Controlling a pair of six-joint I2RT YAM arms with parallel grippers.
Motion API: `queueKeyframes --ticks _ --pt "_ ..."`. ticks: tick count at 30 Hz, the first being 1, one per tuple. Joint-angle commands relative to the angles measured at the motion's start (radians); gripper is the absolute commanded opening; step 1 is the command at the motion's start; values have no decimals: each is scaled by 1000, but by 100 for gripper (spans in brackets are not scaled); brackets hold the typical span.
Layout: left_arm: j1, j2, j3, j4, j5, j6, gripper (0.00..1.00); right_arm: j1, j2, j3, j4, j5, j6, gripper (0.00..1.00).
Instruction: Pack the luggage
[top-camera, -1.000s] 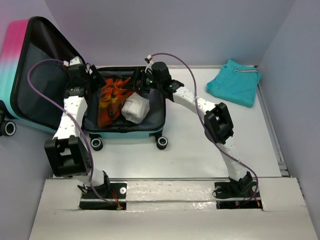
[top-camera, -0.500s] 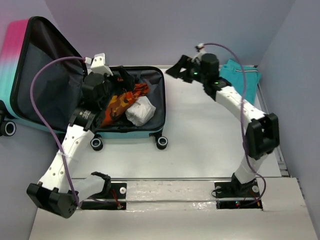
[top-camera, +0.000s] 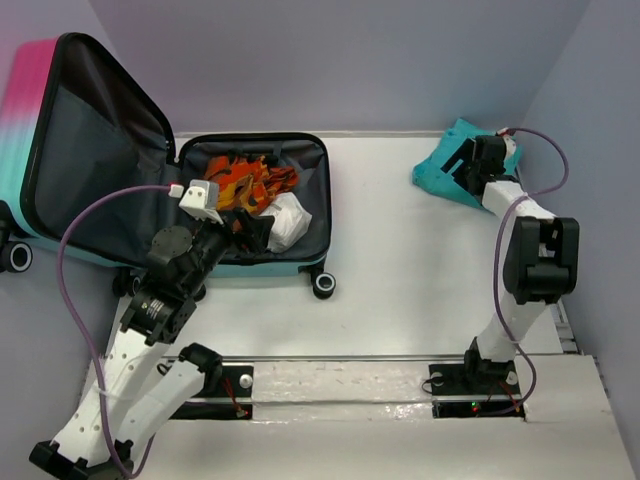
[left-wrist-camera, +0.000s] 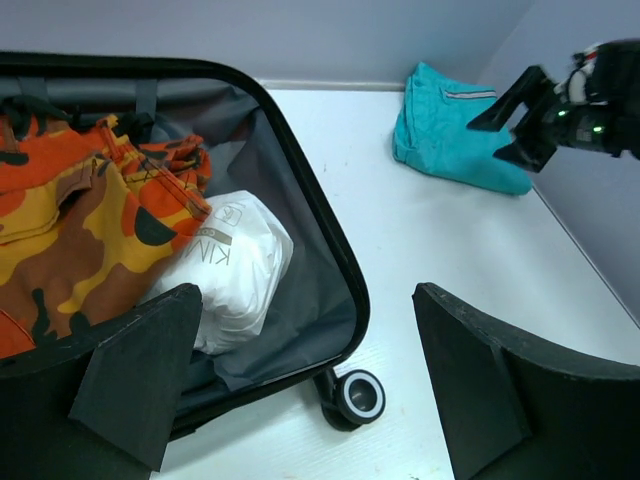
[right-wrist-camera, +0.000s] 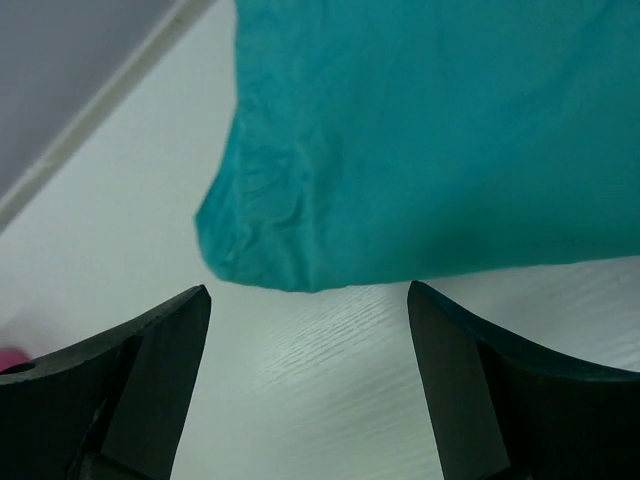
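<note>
The luggage (top-camera: 270, 268) lies open at the left of the table, its pink-to-teal lid (top-camera: 30, 100) standing up. An orange camouflage garment (top-camera: 240, 180) and a white bag (top-camera: 290, 220) lie in its grey-lined tray. My left gripper (top-camera: 256, 228) hovers open over the tray's near edge, holding nothing. In the left wrist view its open fingers frame the luggage rim (left-wrist-camera: 330, 230), the white bag (left-wrist-camera: 235, 270) and a wheel (left-wrist-camera: 360, 398). My right gripper (right-wrist-camera: 308, 292) stands open just short of the edge of a folded teal garment (right-wrist-camera: 430, 130) at the table's back right, with bare table between its fingers.
The teal garment (top-camera: 435, 178) lies close to the right wall. The back wall runs just behind the luggage and the garment. White table (top-camera: 400, 270) stretches between luggage and right arm. A raised ledge (top-camera: 340, 370) crosses the near edge by the arm bases.
My right arm has swung from the luggage across to the teal garment at the back right. My left arm has drawn back from inside the luggage to its near edge. Both grippers stay open.
</note>
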Motion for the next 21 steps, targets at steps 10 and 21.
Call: queueKeyframes --ticks 10,21 --pt "-3 -53 -53 82 33 64 99 4 423 485 -350 244 -307 79" --pt "-1 -43 -41 93 71 48 99 94 576 649 -579 116 -416 35"
